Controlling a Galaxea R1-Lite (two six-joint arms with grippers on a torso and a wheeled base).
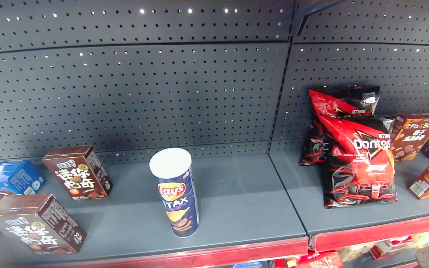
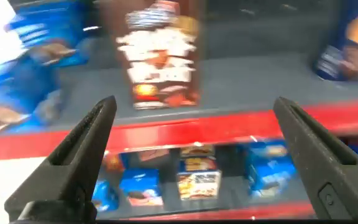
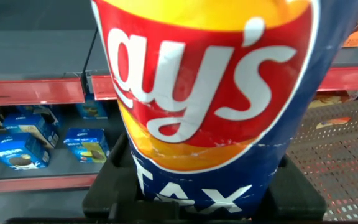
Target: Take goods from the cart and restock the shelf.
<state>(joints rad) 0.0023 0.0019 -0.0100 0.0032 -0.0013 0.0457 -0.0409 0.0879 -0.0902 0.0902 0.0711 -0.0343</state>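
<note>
shelf [image 1: 237, 193] | chip can [image 1: 175, 191] upright | brown boxes [image 1: 78, 173] | blue box [image 1: 9, 180] | red chip bags [image 1: 359, 163] | orange boxes [image 1: 415, 136]

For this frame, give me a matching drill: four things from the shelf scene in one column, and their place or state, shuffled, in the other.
1. left hand
2. shelf can
3. red chip bags
4. blue box

A. right of the shelf divider
B. open, holding nothing
C. far left on the shelf
D. upright, white lid, middle of the shelf

Pairs: 1-B, 2-D, 3-A, 4-C
</note>
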